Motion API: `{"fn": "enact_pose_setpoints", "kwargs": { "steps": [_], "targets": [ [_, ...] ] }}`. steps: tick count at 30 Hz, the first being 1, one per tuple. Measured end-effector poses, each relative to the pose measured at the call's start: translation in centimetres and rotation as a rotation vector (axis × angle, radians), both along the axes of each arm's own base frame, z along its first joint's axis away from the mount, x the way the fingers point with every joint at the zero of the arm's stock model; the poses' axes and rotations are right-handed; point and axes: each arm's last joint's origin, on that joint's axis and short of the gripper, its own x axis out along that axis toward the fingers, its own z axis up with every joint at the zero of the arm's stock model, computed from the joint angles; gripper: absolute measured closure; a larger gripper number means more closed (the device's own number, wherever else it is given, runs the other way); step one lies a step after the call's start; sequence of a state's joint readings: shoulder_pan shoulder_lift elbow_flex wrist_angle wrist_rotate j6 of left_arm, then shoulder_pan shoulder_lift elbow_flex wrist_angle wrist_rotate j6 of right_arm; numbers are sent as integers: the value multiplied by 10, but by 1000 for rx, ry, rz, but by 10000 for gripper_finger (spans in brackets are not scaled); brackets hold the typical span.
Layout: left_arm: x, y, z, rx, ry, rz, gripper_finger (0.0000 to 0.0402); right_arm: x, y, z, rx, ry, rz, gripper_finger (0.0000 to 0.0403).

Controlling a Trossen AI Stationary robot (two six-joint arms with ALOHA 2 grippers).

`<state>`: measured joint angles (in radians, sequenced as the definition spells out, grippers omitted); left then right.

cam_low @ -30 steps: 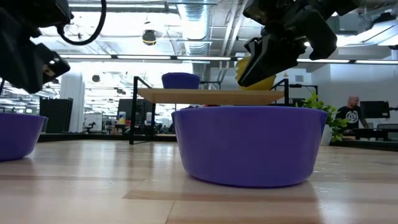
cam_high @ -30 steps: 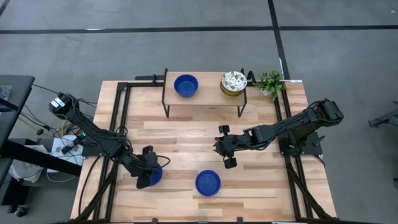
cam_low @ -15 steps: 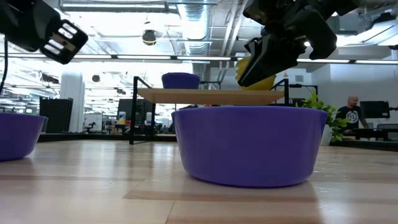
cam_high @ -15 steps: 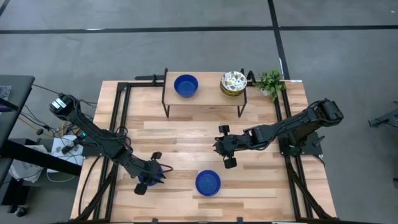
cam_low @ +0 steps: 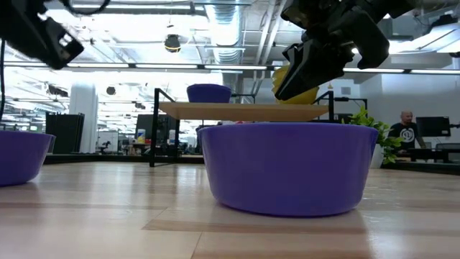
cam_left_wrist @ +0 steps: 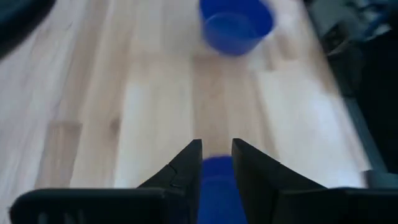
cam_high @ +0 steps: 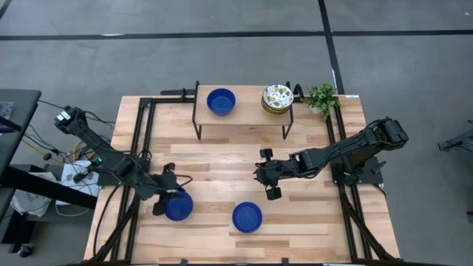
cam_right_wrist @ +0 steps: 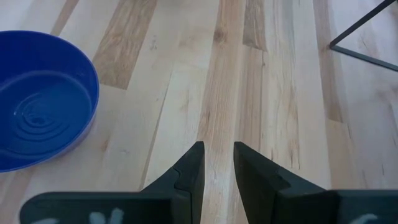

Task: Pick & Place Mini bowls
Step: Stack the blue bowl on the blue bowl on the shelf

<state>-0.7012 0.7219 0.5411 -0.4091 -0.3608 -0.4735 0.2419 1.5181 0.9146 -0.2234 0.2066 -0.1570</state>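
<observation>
Two cobalt blue mini bowls stand on their bases on the table: one at the near left [cam_high: 178, 207] [cam_low: 20, 155], one at the near middle [cam_high: 247, 217] [cam_low: 287, 167]. A third blue bowl [cam_high: 221, 101] and a stack of cream patterned bowls [cam_high: 277, 97] sit on a small raised shelf [cam_high: 244, 118] at the far side. My left gripper [cam_high: 164, 193] [cam_left_wrist: 216, 144] hovers just left of and above the near-left bowl, narrowly open and empty. My right gripper [cam_high: 260, 176] [cam_right_wrist: 218, 147] waits over the table's middle, narrowly open.
A small green plant [cam_high: 322, 97] stands at the far right corner beside the shelf. Black frame rails [cam_high: 145, 140] run along the table's left and right sides. Bare wood [cam_high: 222, 166] lies between the shelf and the two near bowls. A person sits far behind the table [cam_low: 407, 129].
My left gripper, which was down over the near-left blue bowl, has risen and drawn back toward the table's left edge. The bowl now mostly shows and has stayed on the table where it was.
</observation>
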Motion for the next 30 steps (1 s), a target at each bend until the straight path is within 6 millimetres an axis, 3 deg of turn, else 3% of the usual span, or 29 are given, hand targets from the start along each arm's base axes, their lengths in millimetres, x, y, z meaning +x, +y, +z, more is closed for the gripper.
{"fn": "enact_pose_setpoints", "kwargs": {
  "steps": [5, 12, 30],
  "targets": [
    [2, -1, -12, 1, 54, 59, 315, 0, 0, 0, 0, 0, 0, 326],
    [9, -6, -51, 85, 161, 80, 313, 0, 0, 0, 0, 0, 0, 326],
    [16, -13, -57, 48, 176, 68, 288, 0, 0, 0, 0, 0, 0, 326]
  ]
}}
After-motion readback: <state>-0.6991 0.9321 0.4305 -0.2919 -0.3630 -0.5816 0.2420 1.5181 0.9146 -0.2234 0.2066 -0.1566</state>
